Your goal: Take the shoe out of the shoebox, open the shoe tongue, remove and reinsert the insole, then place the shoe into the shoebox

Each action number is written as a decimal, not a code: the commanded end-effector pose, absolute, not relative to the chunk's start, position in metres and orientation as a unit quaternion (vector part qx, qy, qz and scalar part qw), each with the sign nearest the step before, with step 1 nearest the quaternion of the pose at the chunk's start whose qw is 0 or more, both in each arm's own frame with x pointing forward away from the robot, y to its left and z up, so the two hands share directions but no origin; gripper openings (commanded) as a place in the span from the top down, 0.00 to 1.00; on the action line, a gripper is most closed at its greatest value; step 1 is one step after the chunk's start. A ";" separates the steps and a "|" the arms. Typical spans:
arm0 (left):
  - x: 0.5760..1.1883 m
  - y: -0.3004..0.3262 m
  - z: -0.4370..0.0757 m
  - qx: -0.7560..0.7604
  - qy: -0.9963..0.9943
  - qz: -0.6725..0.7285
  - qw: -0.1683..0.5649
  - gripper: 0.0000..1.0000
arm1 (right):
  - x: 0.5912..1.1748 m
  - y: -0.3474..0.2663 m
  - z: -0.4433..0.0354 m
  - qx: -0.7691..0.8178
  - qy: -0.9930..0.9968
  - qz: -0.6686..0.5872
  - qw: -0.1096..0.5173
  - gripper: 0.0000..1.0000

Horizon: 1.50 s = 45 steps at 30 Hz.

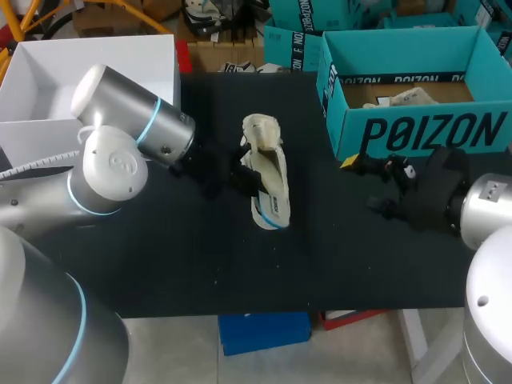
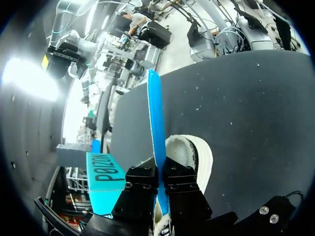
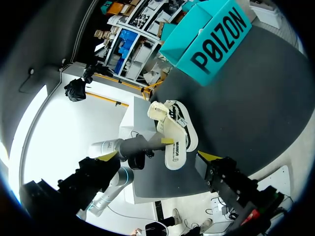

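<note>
We're working the insole w/ the left hand. Its two fingers are pinching the thin, blue-backed insole from both sides, closed nearly to touching. The shoe is standing upright mid-surface, out of the teal shoebox, which is sitting at the far right. In the head view the insole is looking partly in and partly out of the shoe, w/ the free end pointing to the near edge. We can't tell whether it's coming out or going back in. The right hand is hanging wide open w/ nothing in it, near the box's front wall & well apart from the shoe.

Our read on doing this step well:
- Nothing's pinning the shoe, so any pull or push is prob. dragging it along.
- The right hand should be bracing the shoe at heel or toe w/o squashing the opening.
- We should be moving the insole along the shoe's length, not across, & gripping near its edge so it isn't buckling.
- If reinserting, we're feeding the toe end first, flat vs. the footbed.
</note>
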<state>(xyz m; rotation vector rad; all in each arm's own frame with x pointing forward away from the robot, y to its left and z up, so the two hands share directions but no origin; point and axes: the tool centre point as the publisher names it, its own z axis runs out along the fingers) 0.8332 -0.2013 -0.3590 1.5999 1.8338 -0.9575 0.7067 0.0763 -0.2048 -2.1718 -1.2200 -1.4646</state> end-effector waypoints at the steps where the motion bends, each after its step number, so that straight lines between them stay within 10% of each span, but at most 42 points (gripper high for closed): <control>1: 0.833 -0.200 -0.361 0.589 0.680 -0.350 0.262 1.00 | 0.706 0.073 -0.211 -0.716 -0.461 -0.475 0.221 0.00; 27: 0.861 -0.197 -0.376 0.569 0.706 -0.323 0.270 1.00 | 0.706 0.073 -0.211 -0.716 -0.461 -0.475 0.221 0.00; 28: 0.860 -0.197 -0.376 0.568 0.707 -0.324 0.270 0.80 | 0.706 0.073 -0.211 -0.716 -0.461 -0.475 0.221 0.00; 30: 0.856 -0.198 -0.375 0.568 0.706 -0.325 0.269 0.00 | 0.706 0.073 -0.211 -0.716 -0.461 -0.475 0.221 0.00; 39: 0.842 -0.200 -0.360 0.566 0.694 -0.351 0.274 0.00 | 0.706 0.073 -0.211 -0.716 -0.461 -0.475 0.221 0.00; 45: 0.833 -0.199 -0.353 0.569 0.688 -0.359 0.272 0.57 | 0.706 0.073 -0.211 -0.716 -0.461 -0.475 0.221 0.00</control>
